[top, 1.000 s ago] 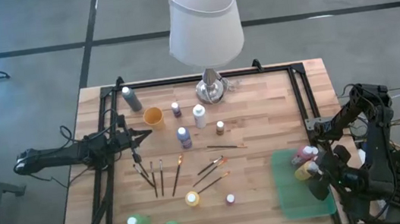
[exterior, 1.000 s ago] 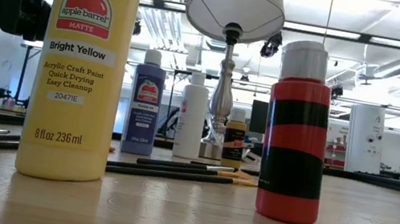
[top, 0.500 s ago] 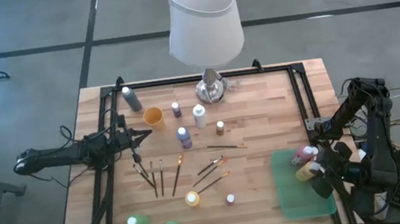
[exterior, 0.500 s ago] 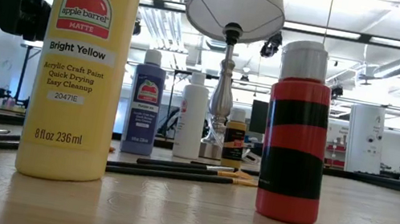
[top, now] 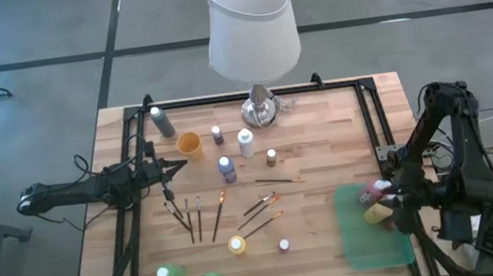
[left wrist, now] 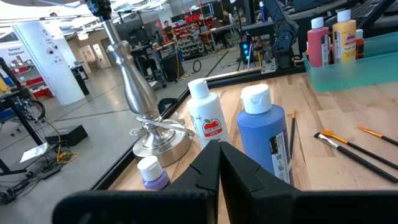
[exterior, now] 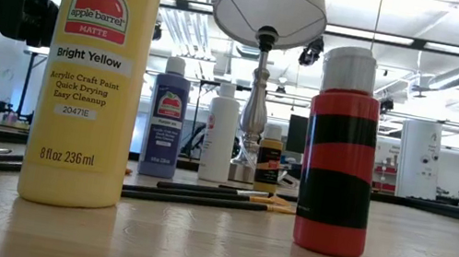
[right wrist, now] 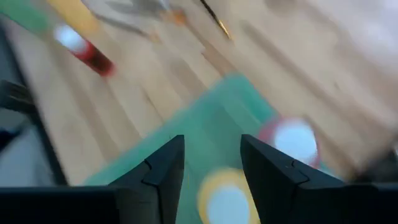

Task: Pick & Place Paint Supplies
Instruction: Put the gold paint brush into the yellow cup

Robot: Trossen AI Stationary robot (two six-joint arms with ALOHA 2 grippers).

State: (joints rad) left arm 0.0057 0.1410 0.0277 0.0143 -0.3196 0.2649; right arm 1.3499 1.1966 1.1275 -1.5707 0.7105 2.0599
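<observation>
While the left arm lies stretched out flat at the left edge of the high view, its left gripper (top: 177,166) rests with its two dark fingers pressed together on nothing, the tips pointing at the bottles in the middle of the light wooden table (top: 322,138). At the lower right of that view the right gripper (top: 396,216) hangs over the flat green rectangular tray (top: 358,242), and its wrist view shows the fingers spread apart and empty above two white-capped bottles standing in the tray, a red paint bottle (right wrist: 292,142) and a yellow paint bottle (right wrist: 225,200). Most of the paint supplies stand loose on the wood: a grey bottle (top: 163,122) at the upper left of the table, a small orange cup (top: 189,144) just beside it, a small purple bottle (top: 217,135), a white bottle (top: 245,143), a blue bottle (top: 227,168) and a little brown one (top: 270,157) clustered below the tall lamp with the white shade (top: 250,22). Several thin dark-handled paintbrushes (top: 198,216) lie scattered across the centre. Toward the bottom edge sit a large yellow bottle (top: 237,245), a red-and-black striped bottle (top: 284,245), and two green bottles (top: 171,274) near the lower left corner.
</observation>
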